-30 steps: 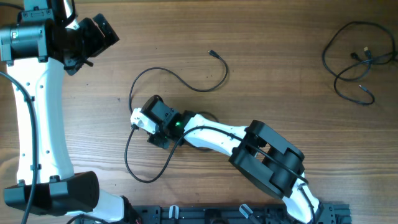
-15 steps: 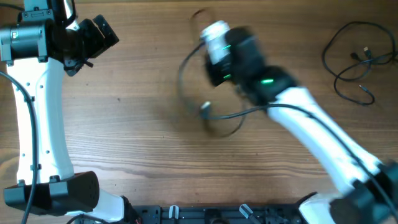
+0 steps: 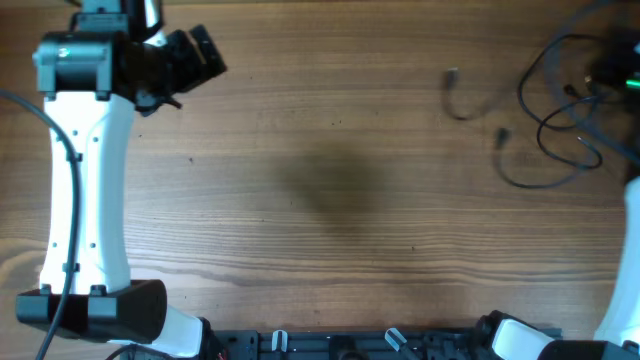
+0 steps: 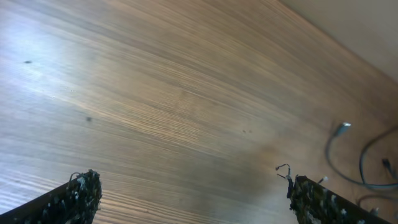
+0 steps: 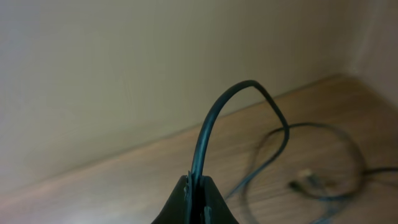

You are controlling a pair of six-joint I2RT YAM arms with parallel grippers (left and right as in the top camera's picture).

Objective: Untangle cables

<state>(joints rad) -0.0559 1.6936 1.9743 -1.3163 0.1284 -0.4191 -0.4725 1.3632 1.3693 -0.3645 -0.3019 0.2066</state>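
Thin black cables (image 3: 560, 100) lie in loose loops at the table's far right; one strand (image 3: 530, 178) with plug ends trails leftward, blurred. My right gripper (image 5: 196, 186) is shut on a black cable (image 5: 214, 118) that arcs up and over from its jaws. In the overhead view the right gripper (image 3: 622, 72) is at the right edge, mostly cut off. More loops (image 5: 305, 174) lie on the wood beyond. My left gripper (image 4: 189, 196) is open and empty above bare wood at the far left (image 3: 195, 55). A cable end (image 4: 342, 127) shows at its right.
The wooden table (image 3: 320, 200) spans the view. The left arm's white link (image 3: 85, 190) runs down the left side. A black rail (image 3: 380, 345) lies along the front edge. A beige wall (image 5: 124, 62) stands behind the table's far right.
My right arm has swung from the table's middle to the far right edge, dragging the black cable with it. The left arm has shifted slightly right.
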